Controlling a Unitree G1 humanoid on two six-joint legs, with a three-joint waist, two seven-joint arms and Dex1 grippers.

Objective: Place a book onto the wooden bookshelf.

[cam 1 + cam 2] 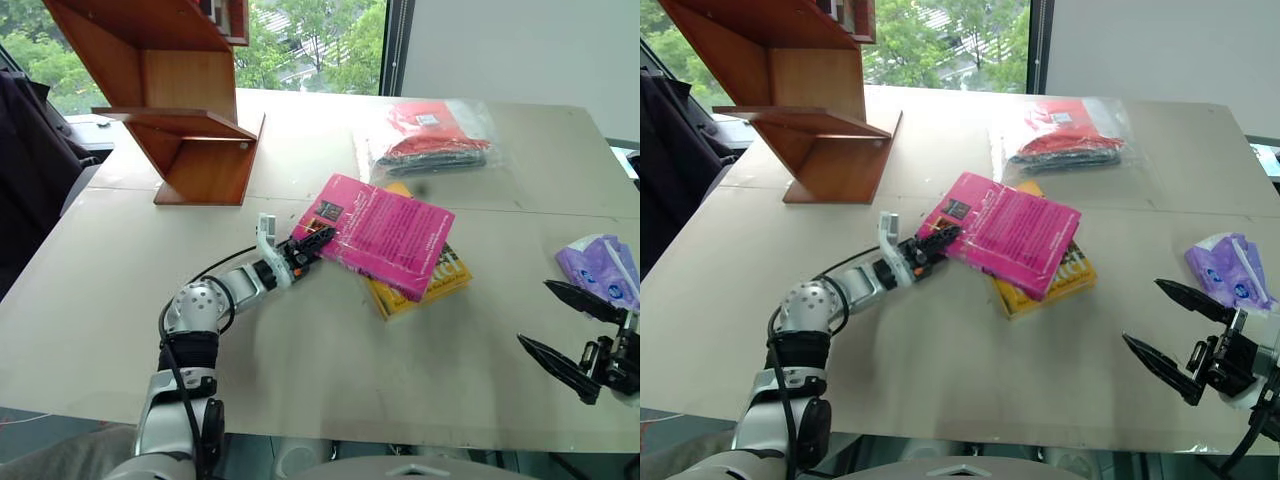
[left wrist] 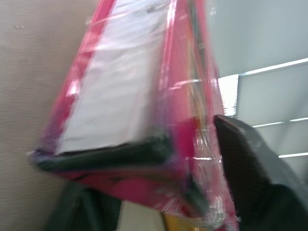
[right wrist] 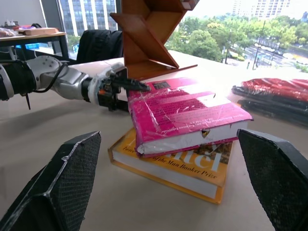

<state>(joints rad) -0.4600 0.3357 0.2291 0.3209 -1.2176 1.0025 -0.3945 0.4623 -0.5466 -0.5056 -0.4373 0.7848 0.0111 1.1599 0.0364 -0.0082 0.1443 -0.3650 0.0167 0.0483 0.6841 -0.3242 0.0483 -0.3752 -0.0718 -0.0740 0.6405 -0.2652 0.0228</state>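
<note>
Reddish-brown wood forms the one wooden bookshelf [image 1: 190, 110] at the table's [image 1: 300, 380] far left. Two books lie stacked mid-table: the pink book [image 1: 385, 233] atop a yellow book [image 1: 440, 280]. The left gripper [image 1: 318, 240] straddles the pink book's corner, fingers apart; the right gripper [image 1: 1170, 335] gapes empty.

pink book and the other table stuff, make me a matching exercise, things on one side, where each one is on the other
Things:
1. pink book
2. yellow book
3. wooden bookshelf
4. right tool

Places:
A. far left part of the table
B. hanging open, apart from the books
C. under another book
D. corner between the left tool's fingers

Pairs: 1-D, 2-C, 3-A, 4-B
</note>
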